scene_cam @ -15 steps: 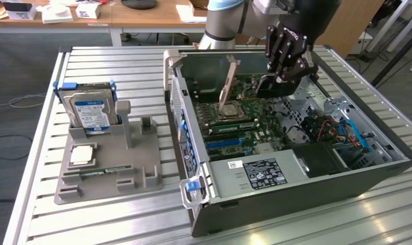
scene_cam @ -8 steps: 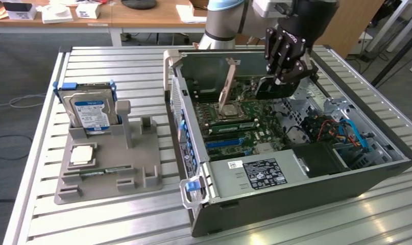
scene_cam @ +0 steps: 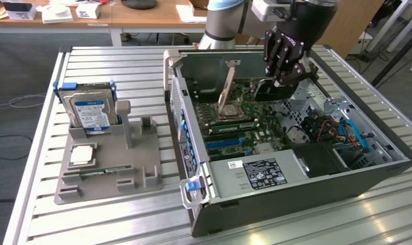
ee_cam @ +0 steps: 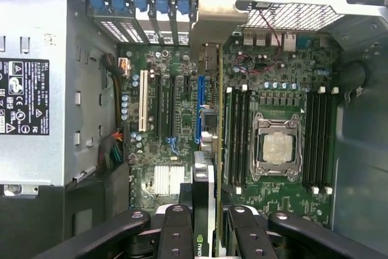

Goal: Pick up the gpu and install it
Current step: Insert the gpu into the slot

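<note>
Slatted metal table [scene_cam: 110, 214] — open computer case [scene_cam: 294, 204] on it. Gripper [scene_cam: 287, 80] above the case, over the motherboard [ee_cam: 273, 89], fingers pinching the gpu [ee_cam: 203, 177] edge-on between them — card hanging beneath.

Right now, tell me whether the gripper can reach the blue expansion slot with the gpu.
Probably yes. The gripper holds the gpu over the open computer case, close to the blue expansion slot, and nothing visible lies between them.
</note>
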Robot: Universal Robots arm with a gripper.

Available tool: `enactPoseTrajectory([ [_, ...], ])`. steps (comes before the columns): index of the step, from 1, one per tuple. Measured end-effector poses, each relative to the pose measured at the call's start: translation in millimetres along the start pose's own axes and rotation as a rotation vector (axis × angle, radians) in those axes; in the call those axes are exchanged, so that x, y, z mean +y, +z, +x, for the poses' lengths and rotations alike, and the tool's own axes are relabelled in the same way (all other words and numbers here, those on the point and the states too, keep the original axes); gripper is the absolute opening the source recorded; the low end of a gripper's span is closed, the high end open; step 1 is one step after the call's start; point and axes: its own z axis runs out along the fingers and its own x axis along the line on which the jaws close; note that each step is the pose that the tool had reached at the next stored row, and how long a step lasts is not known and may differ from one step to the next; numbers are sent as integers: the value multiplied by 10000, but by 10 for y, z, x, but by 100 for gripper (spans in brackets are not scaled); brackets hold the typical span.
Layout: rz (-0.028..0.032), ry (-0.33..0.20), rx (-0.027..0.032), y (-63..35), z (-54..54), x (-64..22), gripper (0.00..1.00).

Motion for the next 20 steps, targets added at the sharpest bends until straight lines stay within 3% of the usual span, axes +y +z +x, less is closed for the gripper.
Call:
enactPoseTrajectory([
  [9,0,0,0,152,2,-3,27],
  [20,-1,-1,1,265,3,-5,27],
])
